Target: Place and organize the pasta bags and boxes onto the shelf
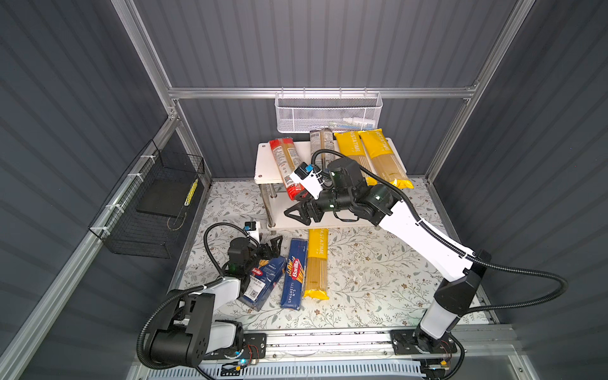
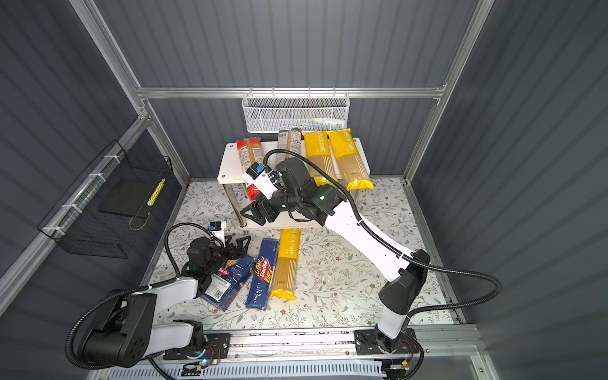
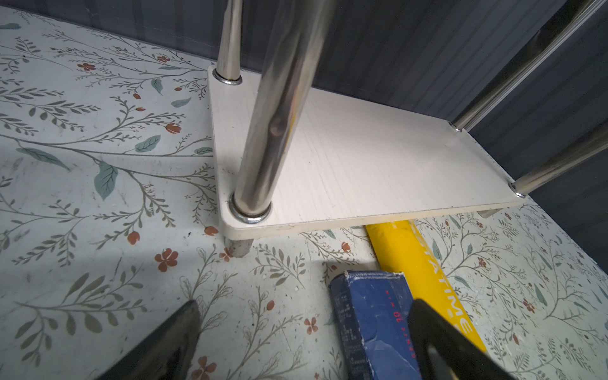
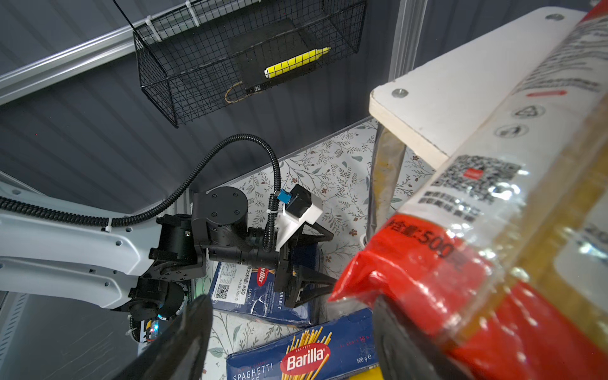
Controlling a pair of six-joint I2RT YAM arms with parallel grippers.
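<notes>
At the top front edge of the white two-tier chrome-post shelf (image 1: 264,161), my right fingers (image 4: 184,339) stand spread and empty beside the overhanging red-ended clear spaghetti bag (image 1: 285,161); I should push it back squarely.

Far end of yellow bag (image 1: 316,263) hidden under shelf (image 1: 265,161).

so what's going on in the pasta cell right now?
Shelf stocking, partway done. Four bags lie on the shelf's top board: the red-ended bag, a dark-ended bag and two yellow bags. The right end effector is open at the red-ended bag's overhanging end, holding nothing. The left end effector is open by the wide Barilla box. That box, the narrow spaghetti box and a third yellow bag lie on the table.
</notes>
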